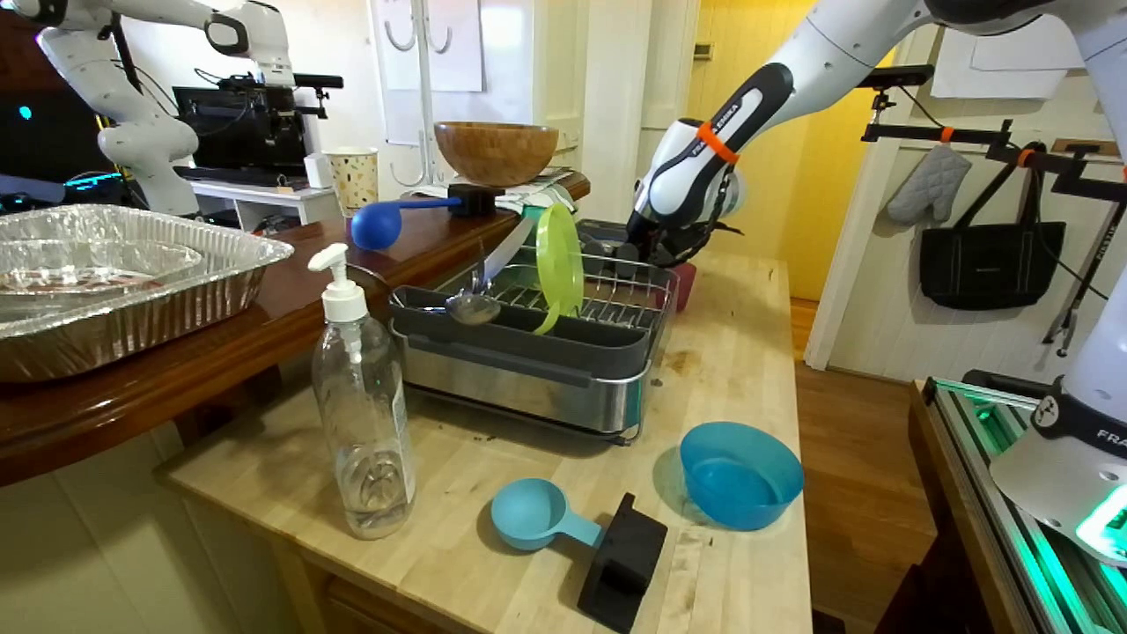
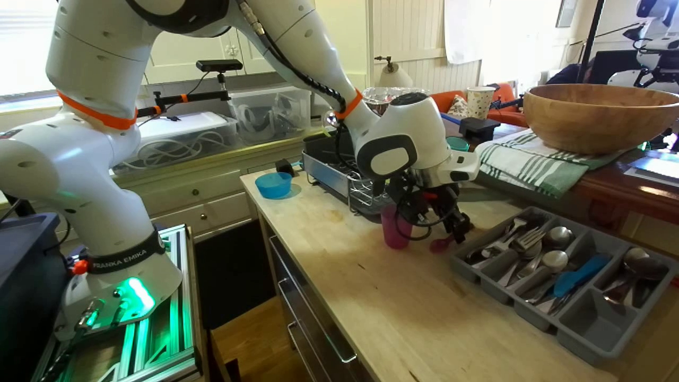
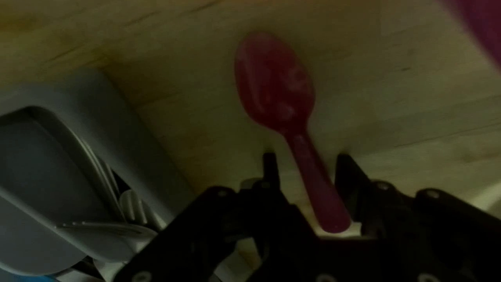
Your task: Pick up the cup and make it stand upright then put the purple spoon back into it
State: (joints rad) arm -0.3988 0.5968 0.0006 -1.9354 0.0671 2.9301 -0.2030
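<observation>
Clearly glossy purple spoon (image 3: 294, 131); upright pink cup (image 2: 394, 231).

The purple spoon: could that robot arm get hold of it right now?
Probably yes. In the wrist view the open end effector appears to straddle the purple spoon at its handle, with nothing visible blocking it; the cup stands upright off to one side.
</observation>
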